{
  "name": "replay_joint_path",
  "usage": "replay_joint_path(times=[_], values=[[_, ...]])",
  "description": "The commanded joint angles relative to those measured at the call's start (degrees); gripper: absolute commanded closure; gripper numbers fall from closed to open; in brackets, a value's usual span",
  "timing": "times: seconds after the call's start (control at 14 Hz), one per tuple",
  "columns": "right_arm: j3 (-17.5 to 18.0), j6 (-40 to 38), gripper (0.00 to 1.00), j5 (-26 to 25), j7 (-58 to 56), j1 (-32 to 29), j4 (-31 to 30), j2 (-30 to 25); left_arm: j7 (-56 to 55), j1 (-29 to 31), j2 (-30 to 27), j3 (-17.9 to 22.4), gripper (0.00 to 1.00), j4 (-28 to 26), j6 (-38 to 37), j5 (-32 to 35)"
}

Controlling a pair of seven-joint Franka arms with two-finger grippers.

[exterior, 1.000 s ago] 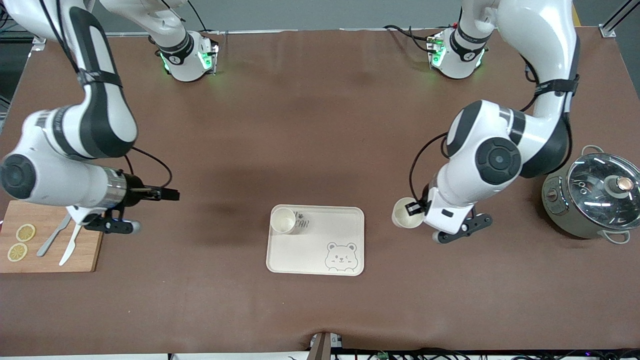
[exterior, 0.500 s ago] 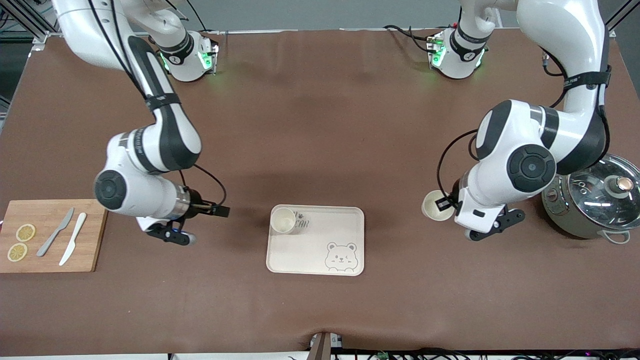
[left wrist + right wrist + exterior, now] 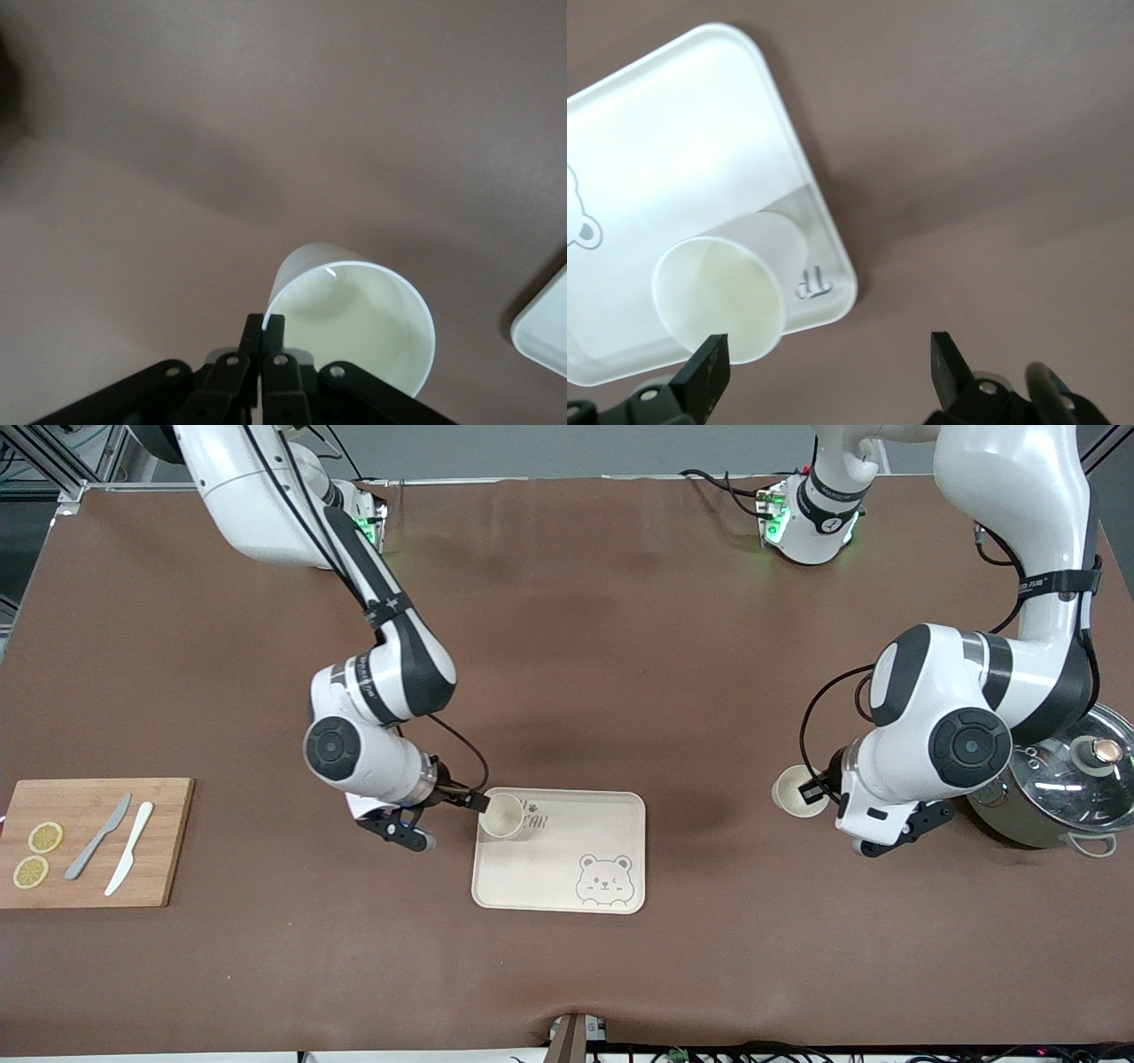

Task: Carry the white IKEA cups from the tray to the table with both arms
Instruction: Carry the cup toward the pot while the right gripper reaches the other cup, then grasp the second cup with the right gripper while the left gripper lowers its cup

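One white cup [image 3: 501, 816] stands upright in the corner of the cream bear tray [image 3: 611, 824] toward the right arm's end. My right gripper [image 3: 472, 803] is open beside that corner, and the cup [image 3: 722, 297] on the tray [image 3: 664, 168] is just off one of its fingers [image 3: 709, 367]. The right gripper [image 3: 828, 365] holds nothing. My left gripper [image 3: 812, 794] is shut on the rim of the second white cup [image 3: 794, 788], over the table between the tray and the pot. In the left wrist view the fingers [image 3: 264, 335] pinch the cup's wall [image 3: 354, 314].
A grey pot with a glass lid [image 3: 1054, 779] stands at the left arm's end, close to the left arm's elbow. A wooden cutting board [image 3: 89, 868] with lemon slices and two knives lies at the right arm's end.
My right arm has swung from over the cutting board to the tray's corner beside the cup. My left arm has carried its cup away from the tray, toward the pot.
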Motion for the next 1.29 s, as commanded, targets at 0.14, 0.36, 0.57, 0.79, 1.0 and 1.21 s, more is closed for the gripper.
replay_joint_path(times=[0.14,0.36,0.57,0.79,1.0,1.21], values=[[-0.6,2.5,0.28,1.2,0.7,2.7,2.0,2.3,0.3,0.7,-7.4,-0.6,1.00,-11.2,3.0,0.6],[-0.6,4.2,0.61,1.2,0.7,2.6,2.1,4.0,0.5,3.9,-8.9,-0.7,1.00,-17.0,7.7,0.6],[-0.6,5.1,0.86,1.0,0.6,2.6,2.1,4.2,0.9,5.2,-8.1,-0.6,1.00,-21.2,15.3,0.5],[-0.6,4.3,1.00,1.1,0.2,2.0,3.5,3.9,3.7,6.5,-6.5,-0.6,1.00,-25.0,24.5,0.5],[-0.9,-3.8,1.00,1.2,0.2,1.4,7.7,2.5,4.8,7.3,-4.7,-0.6,1.00,-25.3,26.4,0.5],[-1.2,-16.6,1.00,-0.1,-1.0,-2.4,10.0,0.1,8.8,9.5,-3.1,-0.7,1.00,-25.2,26.9,0.3]])
